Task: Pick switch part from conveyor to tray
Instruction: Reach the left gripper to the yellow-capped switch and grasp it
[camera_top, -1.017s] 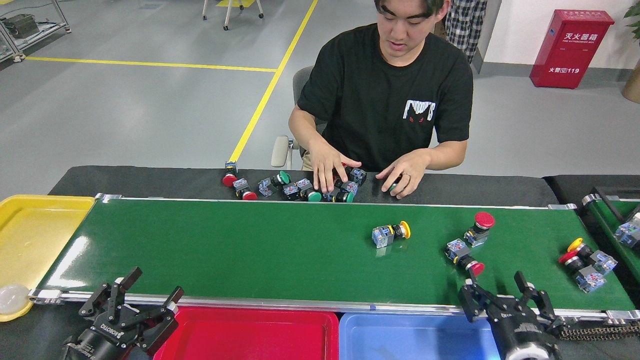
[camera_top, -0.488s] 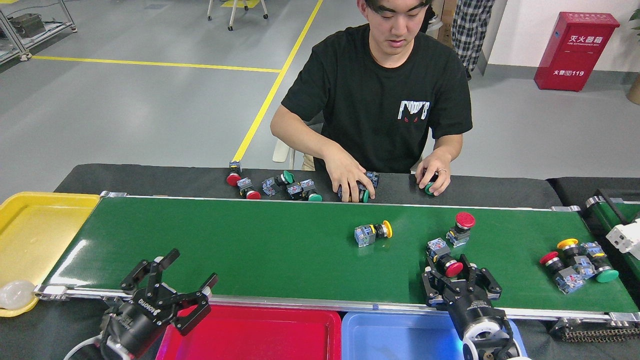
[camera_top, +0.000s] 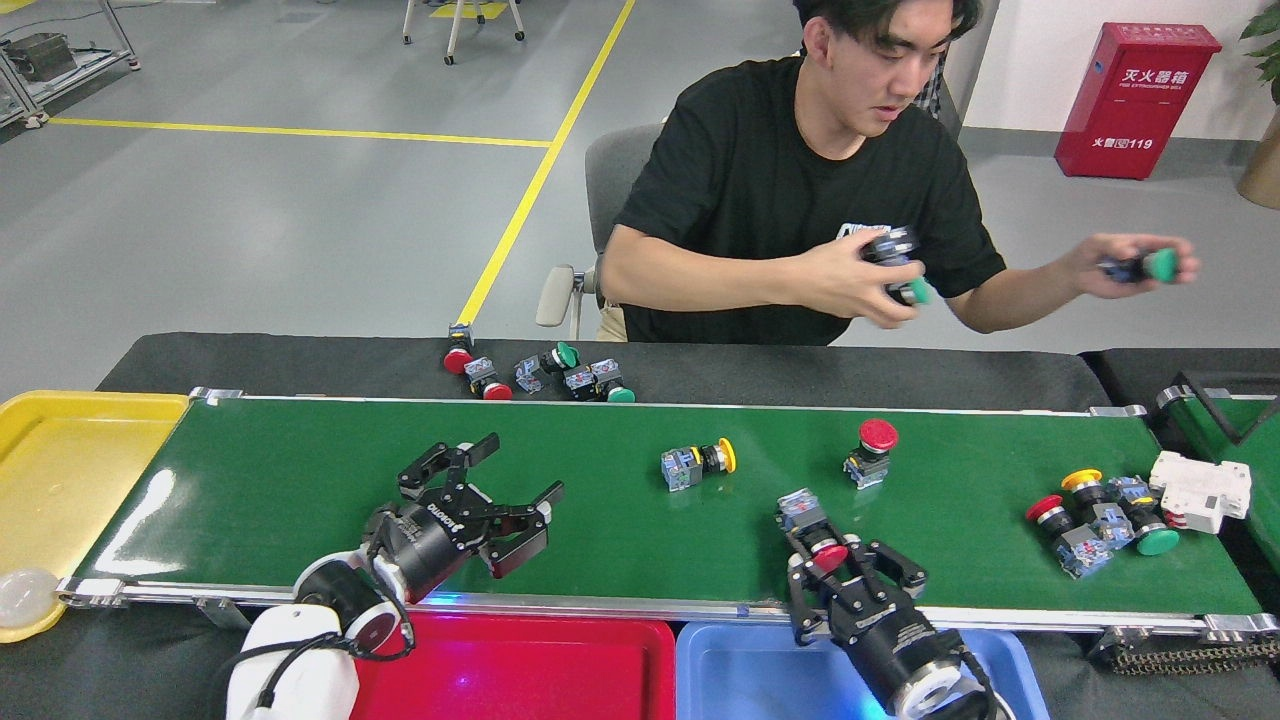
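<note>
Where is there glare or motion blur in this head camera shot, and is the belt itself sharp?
Head view: glare streaks the conveyor at its left end, and the red tray and blue tray show bright reflections; the person's hands are motion-blurred; the belt and the switches on it look sharp.

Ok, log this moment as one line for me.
right gripper closing around red switch part on conveyor | left gripper open, empty | red tray empty

Three trays (camera_top: 60, 470), two pincers (camera_top: 480, 500), one conveyor (camera_top: 300, 470).
</note>
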